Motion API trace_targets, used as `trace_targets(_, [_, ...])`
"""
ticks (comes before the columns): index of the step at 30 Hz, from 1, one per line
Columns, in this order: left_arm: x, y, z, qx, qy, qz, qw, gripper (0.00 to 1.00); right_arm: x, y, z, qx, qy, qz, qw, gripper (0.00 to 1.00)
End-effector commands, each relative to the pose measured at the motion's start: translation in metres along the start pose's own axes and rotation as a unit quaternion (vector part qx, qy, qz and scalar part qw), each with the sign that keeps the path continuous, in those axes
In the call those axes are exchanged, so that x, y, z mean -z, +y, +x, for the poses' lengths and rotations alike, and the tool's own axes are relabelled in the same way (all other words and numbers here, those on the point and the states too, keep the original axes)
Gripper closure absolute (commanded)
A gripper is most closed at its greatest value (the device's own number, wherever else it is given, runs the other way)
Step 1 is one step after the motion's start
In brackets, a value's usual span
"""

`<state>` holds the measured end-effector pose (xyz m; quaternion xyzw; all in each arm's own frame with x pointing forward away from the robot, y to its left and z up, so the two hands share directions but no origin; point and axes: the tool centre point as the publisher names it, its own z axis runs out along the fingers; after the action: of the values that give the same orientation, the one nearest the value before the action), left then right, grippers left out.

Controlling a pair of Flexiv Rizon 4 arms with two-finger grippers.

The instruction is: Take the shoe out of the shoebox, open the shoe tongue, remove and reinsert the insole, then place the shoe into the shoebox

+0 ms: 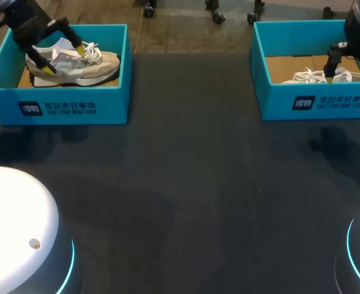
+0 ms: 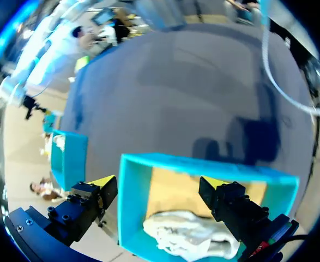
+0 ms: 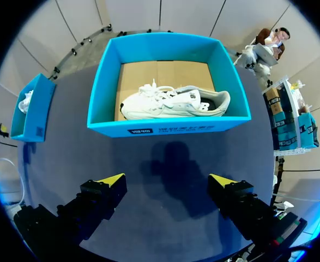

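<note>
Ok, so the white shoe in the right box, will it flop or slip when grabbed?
The white shoe looks soft up top, so its collar probably squashes while the thick sole stays stiffer. It is likely light for its size. Its loose laces could snag on the box wall.

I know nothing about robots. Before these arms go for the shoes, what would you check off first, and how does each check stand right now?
1. Left gripper open: ok, its fingers are spread wide.
2. Right gripper open: ok, its fingers are also spread.
3. Beige shoe inside the left shoebox: ok, resting on its sole.
4. White shoe inside the right shoebox: ok.
5. Right gripper apart from the white shoe: ok, no contact.
6. Left gripper's gap to the beige shoe: ok, it hangs clear over the shoe.
</note>
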<state>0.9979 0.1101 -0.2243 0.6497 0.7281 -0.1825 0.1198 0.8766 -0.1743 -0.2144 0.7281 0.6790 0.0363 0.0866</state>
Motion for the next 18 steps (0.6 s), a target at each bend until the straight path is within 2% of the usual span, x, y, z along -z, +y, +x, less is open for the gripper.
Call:
trace_targets(1, [0.003,0.021,0.005,-0.062,0.071,0.002,0.996,0.00,0.000,-0.001,-0.001,0.000,0.001,-0.001,1.000,0.00])
trace_targets(2, [0.002,0.034,0.014,-0.076,0.083,-0.011,0.994,0.00,0.000,-0.001,-0.001,0.000,0.001,-0.001,1.000,0.00])
trace_targets(10, [0.002,0.078,0.042,-0.070,0.112,-0.036,0.991,0.00,0.000,-0.001,-0.001,0.000,0.001,-0.001,1.000,0.00])
trace_targets(18, [0.005,0.126,0.072,-0.023,0.137,-0.064,0.988,0.00,0.000,-0.001,-0.001,0.000,0.001,-0.001,1.000,0.00])
